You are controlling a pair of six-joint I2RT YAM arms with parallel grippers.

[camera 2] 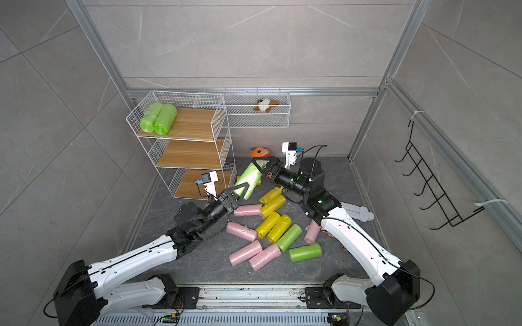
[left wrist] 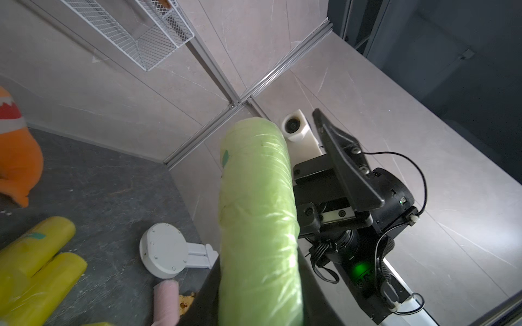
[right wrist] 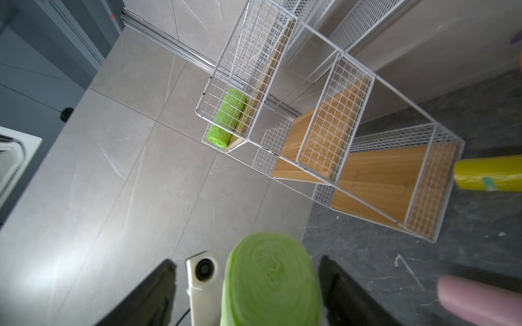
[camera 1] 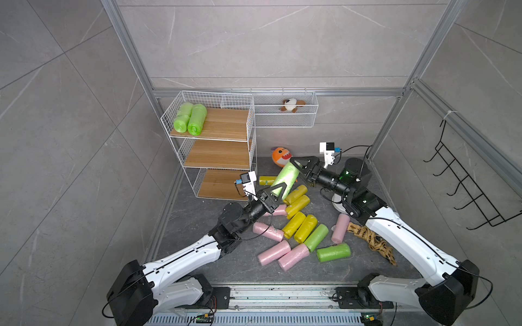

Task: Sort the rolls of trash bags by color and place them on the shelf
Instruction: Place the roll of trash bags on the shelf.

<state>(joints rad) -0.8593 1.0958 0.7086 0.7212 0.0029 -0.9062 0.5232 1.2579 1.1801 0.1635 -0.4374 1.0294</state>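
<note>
A: Who has the green roll (camera 1: 285,180)?
B: Left jaws grip its lower end. Right jaws stand wide around the upper end, clear of it. It slants in the air between them.
A: And the shelf (camera 1: 217,153)?
B: The left arm is nearer, so I'd carry it with that one.

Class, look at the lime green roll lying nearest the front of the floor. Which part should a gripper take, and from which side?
Probably take the green roll around its middle, coming straight down from above with the jaws across its width. It lies on its side on the floor, its long sides mostly free, while one end crowds a pink roll.
</note>
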